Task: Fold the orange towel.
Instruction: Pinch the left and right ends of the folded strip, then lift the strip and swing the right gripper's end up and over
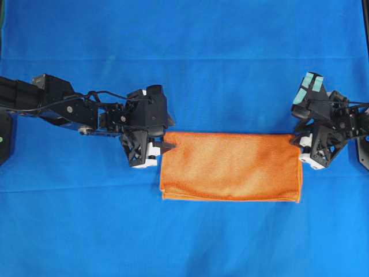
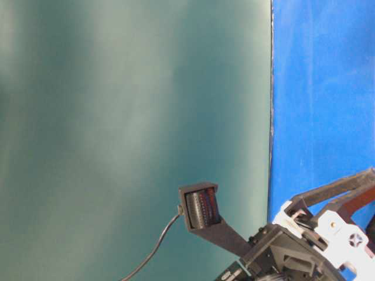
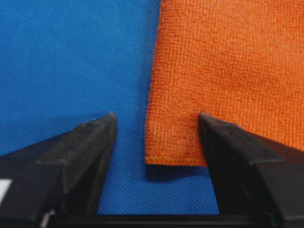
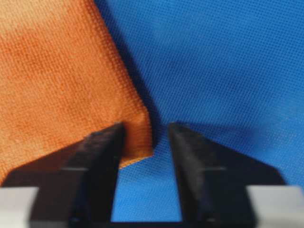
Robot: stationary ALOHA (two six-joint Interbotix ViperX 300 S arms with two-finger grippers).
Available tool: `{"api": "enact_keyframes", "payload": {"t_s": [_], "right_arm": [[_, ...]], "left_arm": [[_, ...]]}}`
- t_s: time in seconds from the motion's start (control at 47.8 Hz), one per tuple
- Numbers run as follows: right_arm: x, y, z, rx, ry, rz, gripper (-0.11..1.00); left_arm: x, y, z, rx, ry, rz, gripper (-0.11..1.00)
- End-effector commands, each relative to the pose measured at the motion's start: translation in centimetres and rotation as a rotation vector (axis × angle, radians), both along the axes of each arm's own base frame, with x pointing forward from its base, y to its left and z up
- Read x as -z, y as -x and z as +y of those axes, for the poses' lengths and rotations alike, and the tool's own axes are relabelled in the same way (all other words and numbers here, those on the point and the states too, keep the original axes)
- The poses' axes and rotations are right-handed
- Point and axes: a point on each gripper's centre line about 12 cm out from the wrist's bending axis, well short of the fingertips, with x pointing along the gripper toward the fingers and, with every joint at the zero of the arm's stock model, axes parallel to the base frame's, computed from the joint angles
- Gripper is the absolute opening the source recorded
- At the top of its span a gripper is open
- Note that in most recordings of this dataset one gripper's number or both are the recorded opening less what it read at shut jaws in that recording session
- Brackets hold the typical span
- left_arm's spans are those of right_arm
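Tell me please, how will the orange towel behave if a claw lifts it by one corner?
The orange towel lies flat in a folded rectangle with soft, fuzzy fabric, so it will probably hang limp, not stay stiff. Its two layers look loose along the edge, so the fold may open if only one layer is caught. The pile should give the left claw a fair grip, unlikely to slip.

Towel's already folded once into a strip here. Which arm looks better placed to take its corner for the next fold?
Both are close, but the left has a slight edge: its pincer straddles the orange towel corner squarely. The right pincer has its corner only just between the fingertips.
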Motion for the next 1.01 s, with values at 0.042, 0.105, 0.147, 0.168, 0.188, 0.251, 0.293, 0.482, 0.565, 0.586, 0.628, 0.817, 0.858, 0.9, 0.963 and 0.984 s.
{"api": "enact_keyframes", "payload": {"t_s": [0.042, 0.105, 0.147, 0.168, 0.188, 0.251, 0.293, 0.482, 0.565, 0.586, 0.628, 0.817, 0.858, 0.9, 0.963, 0.984], "right_arm": [[-0.7, -0.4, 0.3, -0.019, 0.004, -0.035, 0.28], [-0.9, -0.4, 0.3, -0.021, 0.005, -0.044, 0.11], [-1.1, -0.4, 0.3, -0.025, 0.007, -0.052, 0.02], [-1.2, -0.4, 0.3, -0.027, 0.009, -0.056, 0.02], [-1.3, -0.4, 0.3, -0.027, 0.009, -0.061, 0.02], [-1.6, -0.4, 0.2, -0.028, 0.011, -0.076, 0.02], [-1.8, -0.4, 0.3, -0.029, 0.011, -0.088, 0.02], [-2.5, -0.1, 0.3, -0.025, 0.009, -0.121, 0.02], [-3.0, -0.2, 0.3, -0.024, 0.011, -0.138, 0.02], [-3.3, -0.2, 0.2, -0.023, 0.013, -0.142, 0.02], [-3.7, -0.2, 0.2, -0.022, 0.017, -0.145, 0.02], [-7.4, 0.0, -0.2, -0.001, 0.04, -0.174, 0.02], [-8.3, 0.2, -0.2, 0.003, 0.045, -0.191, 0.02], [-9.2, 0.4, -0.3, 0.005, 0.05, -0.213, 0.02], [-10.7, 0.8, -0.4, 0.01, 0.056, -0.259, 0.02], [-11.2, 0.9, -0.4, 0.013, 0.056, -0.273, 0.02]], "left_arm": [[-0.3, -0.1, -0.2, 0.001, 0.007, 0.04, 0.45], [-0.3, 0.0, -0.2, 0.001, 0.011, 0.087, 0.33], [-0.4, 0.0, -0.2, 0.002, 0.013, 0.115, 0.25], [-0.5, 0.0, -0.2, 0.002, 0.013, 0.128, 0.2], [-0.6, -0.1, -0.2, 0.002, 0.014, 0.138, 0.16], [-0.9, -0.1, -0.3, 0.003, 0.016, 0.161, 0.06], [-1.1, -0.2, -0.3, 0.005, 0.015, 0.168, 0.02], [-2.1, -0.5, -0.3, 0.004, 0.016, 0.153, 0.02], [-3.0, -0.5, -0.3, 0.004, 0.016, 0.138, 0.02], [-3.3, -0.5, -0.3, 0.004, 0.016, 0.133, 0.02], [-4.2, -0.5, -0.3, 0.004, 0.015, 0.113, 0.02], [-9.7, -0.1, -0.3, 0.005, 0.013, -0.002, 0.02], [-11.0, 0.1, -0.4, 0.008, 0.011, -0.036, 0.02], [-12.0, 0.3, -0.5, 0.012, 0.009, -0.063, 0.02], [-13.3, 0.5, -0.7, 0.023, 0.003, -0.095, 0.02], [-13.5, 0.5, -0.8, 0.026, 0.002, -0.101, 0.02]]}}
